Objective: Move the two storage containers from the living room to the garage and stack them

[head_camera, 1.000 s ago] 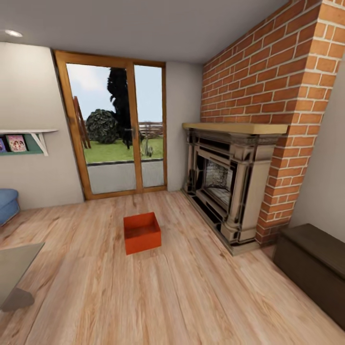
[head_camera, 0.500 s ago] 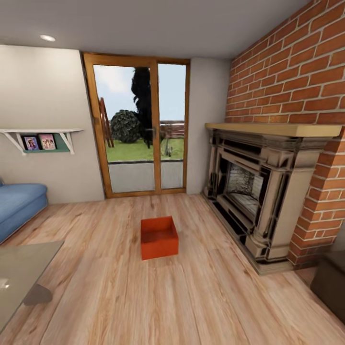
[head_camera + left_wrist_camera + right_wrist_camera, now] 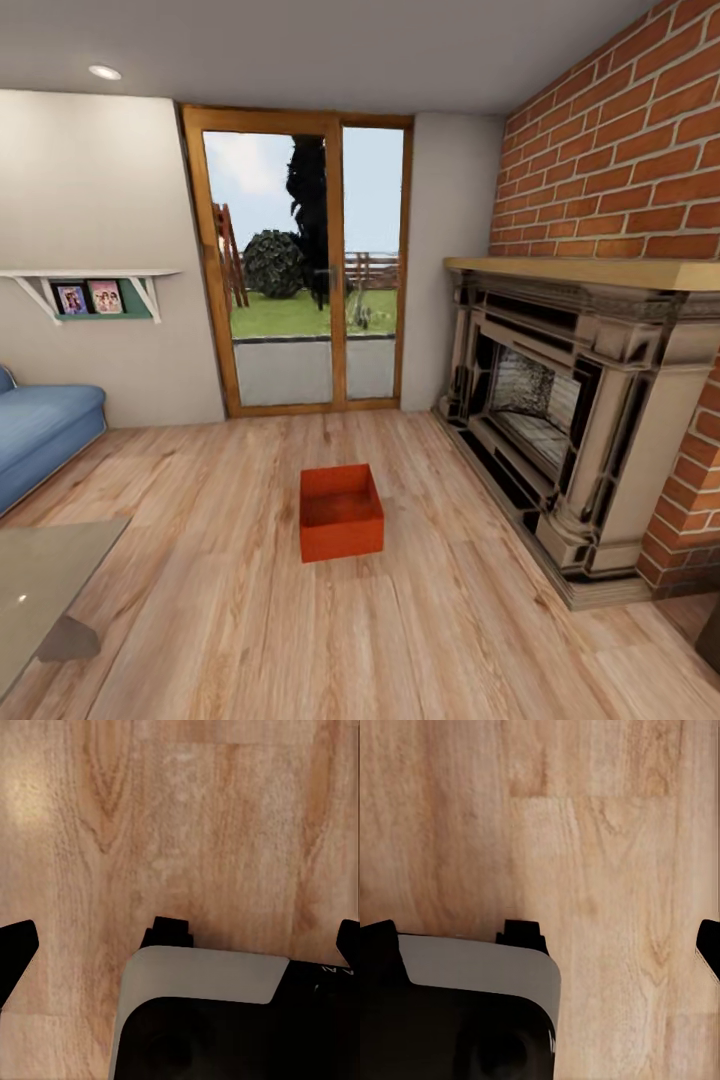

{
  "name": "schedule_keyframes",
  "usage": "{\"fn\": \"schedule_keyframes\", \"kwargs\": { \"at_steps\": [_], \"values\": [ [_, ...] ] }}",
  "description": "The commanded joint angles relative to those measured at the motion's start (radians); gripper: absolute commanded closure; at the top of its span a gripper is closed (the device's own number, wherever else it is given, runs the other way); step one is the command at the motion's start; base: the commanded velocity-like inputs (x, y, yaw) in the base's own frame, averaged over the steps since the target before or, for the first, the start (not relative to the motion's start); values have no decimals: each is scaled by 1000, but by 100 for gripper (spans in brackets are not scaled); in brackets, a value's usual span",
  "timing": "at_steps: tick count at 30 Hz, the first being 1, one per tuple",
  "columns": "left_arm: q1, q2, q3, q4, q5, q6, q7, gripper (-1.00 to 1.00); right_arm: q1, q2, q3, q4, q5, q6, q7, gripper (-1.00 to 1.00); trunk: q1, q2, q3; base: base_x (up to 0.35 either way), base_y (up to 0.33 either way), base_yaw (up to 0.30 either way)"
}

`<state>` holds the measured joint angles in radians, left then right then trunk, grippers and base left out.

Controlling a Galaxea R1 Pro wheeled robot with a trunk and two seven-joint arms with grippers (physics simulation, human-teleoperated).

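Note:
One red-orange storage container (image 3: 341, 511) sits open-topped and empty on the light wood plank floor of the living room, in the middle of the head view, a few steps ahead of me. The garage is out of view. In the left wrist view my left gripper (image 3: 180, 945) hangs over bare planks, its black fingertips (image 3: 15, 949) spread to the picture's edges with nothing between them. My right gripper (image 3: 542, 937) is likewise spread wide above the planks, with one of its fingertips (image 3: 709, 943) at the picture's edge.
A stone fireplace (image 3: 560, 400) on a brick column (image 3: 620, 150) lines the right side. A blue sofa (image 3: 40, 435) and a glass table (image 3: 40, 580) stand at the left. A wood-framed glass door (image 3: 305, 270) fills the far wall. Open floor surrounds the container.
The camera has turned left and come closer: the container now looks larger and more central, more of the sofa shows, and the dark cabinet at the right has nearly left the picture.

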<state>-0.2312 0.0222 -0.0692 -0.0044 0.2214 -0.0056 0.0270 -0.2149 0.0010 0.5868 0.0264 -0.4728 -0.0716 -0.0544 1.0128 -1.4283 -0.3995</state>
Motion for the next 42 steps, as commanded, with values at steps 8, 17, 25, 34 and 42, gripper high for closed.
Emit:
{"fn": "schedule_keyframes", "kwargs": {
  "at_steps": [8,17,25,34,42],
  "values": [
    [0,0,-8,0,9,-1,2,-100,-1,1,8,3,-9,-5,0,-100,1,-1,-1,322,0,0],
    [0,0,-8,0,9,-1,2,-100,-1,2,8,3,-9,-5,1,-100,1,-1,-1,322,0,0],
    [0,0,-8,0,9,-1,2,-100,-1,1,8,3,-10,-5,0,-100,1,-1,-1,322,0,26],
    [0,0,-8,0,9,-1,2,-100,-1,1,8,3,-9,-5,0,-100,1,-1,-1,322,0,217],
    [0,0,-8,0,9,-1,2,-100,-1,0,8,3,-9,-5,0,-100,1,-1,-1,322,0,225]
  ]
}}
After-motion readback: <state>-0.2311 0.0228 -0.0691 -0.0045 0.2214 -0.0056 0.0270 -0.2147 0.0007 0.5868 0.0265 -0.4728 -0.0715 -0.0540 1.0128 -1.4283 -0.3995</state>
